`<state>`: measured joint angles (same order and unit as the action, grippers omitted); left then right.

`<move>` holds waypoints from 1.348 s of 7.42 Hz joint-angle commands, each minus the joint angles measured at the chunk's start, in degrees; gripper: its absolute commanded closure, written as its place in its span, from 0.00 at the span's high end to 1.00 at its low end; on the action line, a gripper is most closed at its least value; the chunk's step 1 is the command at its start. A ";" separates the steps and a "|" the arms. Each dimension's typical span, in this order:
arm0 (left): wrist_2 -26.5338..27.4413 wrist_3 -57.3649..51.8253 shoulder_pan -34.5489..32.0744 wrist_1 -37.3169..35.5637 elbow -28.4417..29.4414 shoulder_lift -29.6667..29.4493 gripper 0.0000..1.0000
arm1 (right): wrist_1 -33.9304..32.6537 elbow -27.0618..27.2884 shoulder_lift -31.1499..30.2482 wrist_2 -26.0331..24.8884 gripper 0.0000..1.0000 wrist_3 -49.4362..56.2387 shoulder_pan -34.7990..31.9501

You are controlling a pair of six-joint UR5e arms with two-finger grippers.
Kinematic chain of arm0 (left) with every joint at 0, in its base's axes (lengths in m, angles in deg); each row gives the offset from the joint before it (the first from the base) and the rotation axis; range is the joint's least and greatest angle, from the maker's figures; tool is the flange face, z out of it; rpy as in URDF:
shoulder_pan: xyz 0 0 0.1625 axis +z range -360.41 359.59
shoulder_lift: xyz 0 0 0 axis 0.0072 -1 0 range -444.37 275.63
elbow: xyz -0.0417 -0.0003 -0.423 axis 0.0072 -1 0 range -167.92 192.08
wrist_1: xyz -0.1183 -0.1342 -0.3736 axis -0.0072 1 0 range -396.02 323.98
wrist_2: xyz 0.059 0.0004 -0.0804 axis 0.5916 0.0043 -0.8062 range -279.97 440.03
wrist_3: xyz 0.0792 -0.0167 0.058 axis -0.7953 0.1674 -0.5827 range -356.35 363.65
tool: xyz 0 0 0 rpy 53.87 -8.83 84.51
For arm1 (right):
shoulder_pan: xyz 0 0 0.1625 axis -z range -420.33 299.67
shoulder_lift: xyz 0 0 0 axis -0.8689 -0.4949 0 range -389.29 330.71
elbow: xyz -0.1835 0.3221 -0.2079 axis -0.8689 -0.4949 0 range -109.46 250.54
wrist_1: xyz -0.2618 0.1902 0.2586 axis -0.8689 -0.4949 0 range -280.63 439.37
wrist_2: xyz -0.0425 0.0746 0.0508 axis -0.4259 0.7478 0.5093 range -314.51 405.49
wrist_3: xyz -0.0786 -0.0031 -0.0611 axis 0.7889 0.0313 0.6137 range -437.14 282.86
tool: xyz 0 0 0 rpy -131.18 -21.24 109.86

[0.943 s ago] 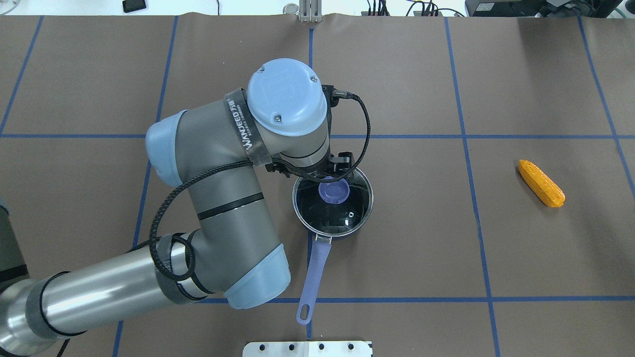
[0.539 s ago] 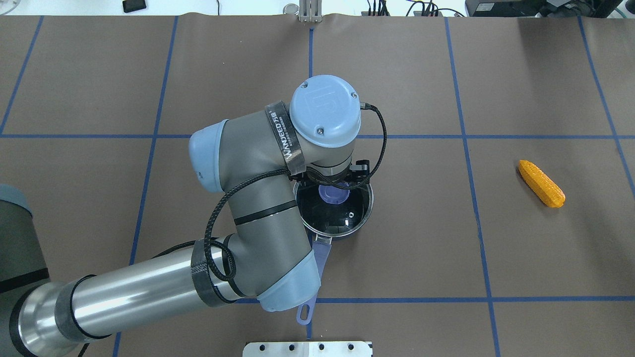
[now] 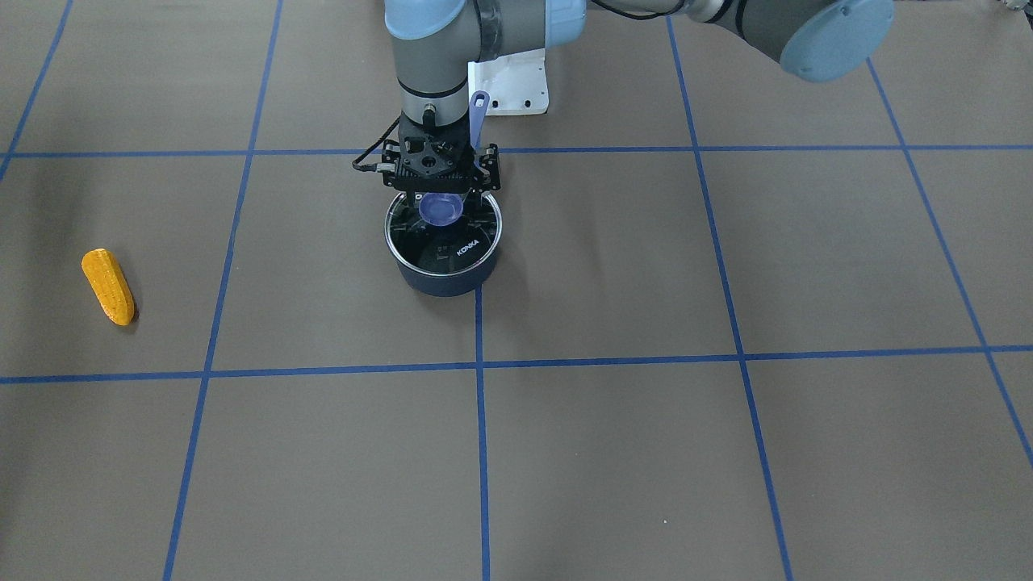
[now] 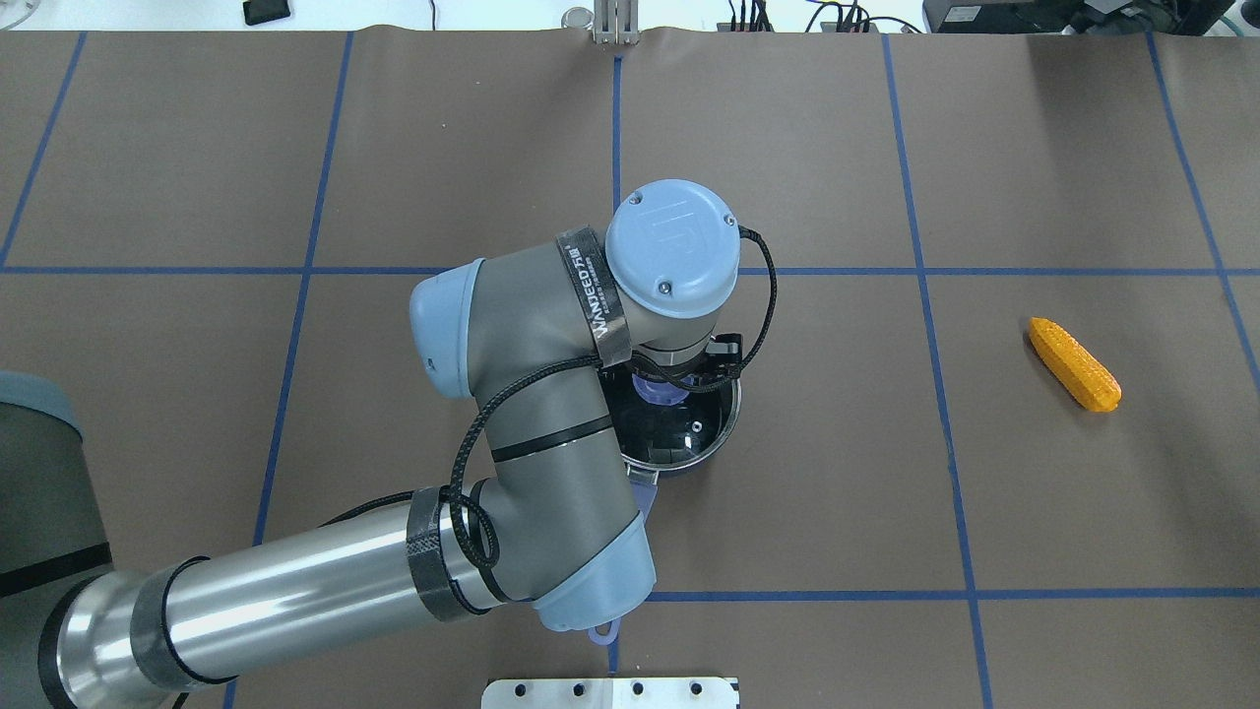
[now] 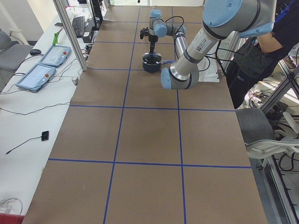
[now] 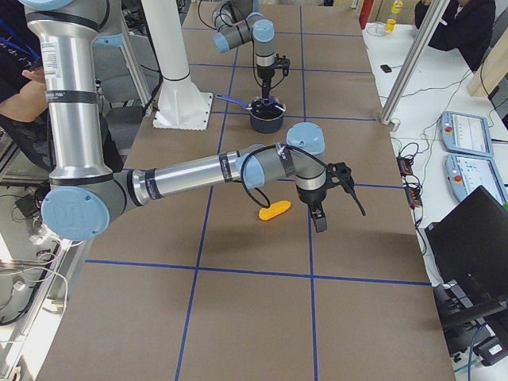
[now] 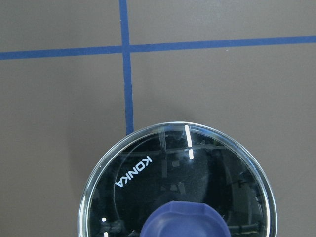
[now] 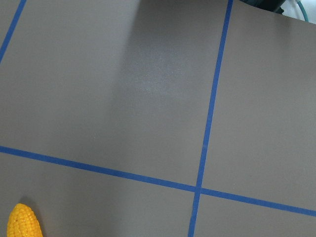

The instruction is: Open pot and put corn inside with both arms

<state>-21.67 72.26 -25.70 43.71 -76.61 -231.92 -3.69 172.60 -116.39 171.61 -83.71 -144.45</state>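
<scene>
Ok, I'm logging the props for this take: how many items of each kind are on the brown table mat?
pot: 1
glass lid: 1
corn cob: 1
Total: 3

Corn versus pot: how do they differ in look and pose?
The corn is orange-yellow, bumpy and tapered; the pot is dark, round, with a glass lid. The corn lies flat in the open; the pot stands upright under the left arm. Both rest on the brown table.
</scene>
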 commanded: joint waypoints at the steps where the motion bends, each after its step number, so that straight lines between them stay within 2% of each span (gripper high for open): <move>1: 0.98 -0.06 0.41 2.35 1.58 0.07 0.97 | 0.00 -0.01 0.00 0.00 1.00 -0.02 0.18; 2: 1.07 -0.06 0.41 2.53 1.59 0.16 0.89 | 0.00 0.07 0.00 0.00 1.00 -0.02 0.18; 3: 1.07 -0.23 0.41 2.53 1.50 0.16 0.61 | 0.00 0.07 0.00 0.00 1.00 0.07 0.18; 4: 1.07 -0.58 0.41 2.53 1.32 0.16 0.41 | 0.00 0.07 0.00 0.00 1.00 -0.02 0.18; 5: 1.07 -0.58 0.41 2.44 0.98 0.16 0.22 | 0.00 0.07 0.00 0.00 1.00 -0.02 0.18; 6: 1.07 -0.58 0.41 2.35 0.28 0.16 0.09 | 0.00 0.16 0.00 0.00 1.00 -0.11 0.18; 7: 1.07 -0.58 0.32 2.09 -2.08 0.33 0.00 | 0.00 0.16 0.00 0.00 1.00 -0.11 0.18; 8: 0.89 -0.76 0.06 1.57 -6.89 2.51 0.00 | 0.00 0.25 0.00 0.00 1.00 -0.02 0.18; 10: 0.45 -9.31 -1.86 -1.05 -20.05 13.55 0.00 | 0.00 0.16 0.00 0.00 1.00 -0.11 0.18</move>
<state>-21.01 68.55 -26.17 44.76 -88.42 -224.94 -3.69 172.81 -116.39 171.62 -83.76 -144.27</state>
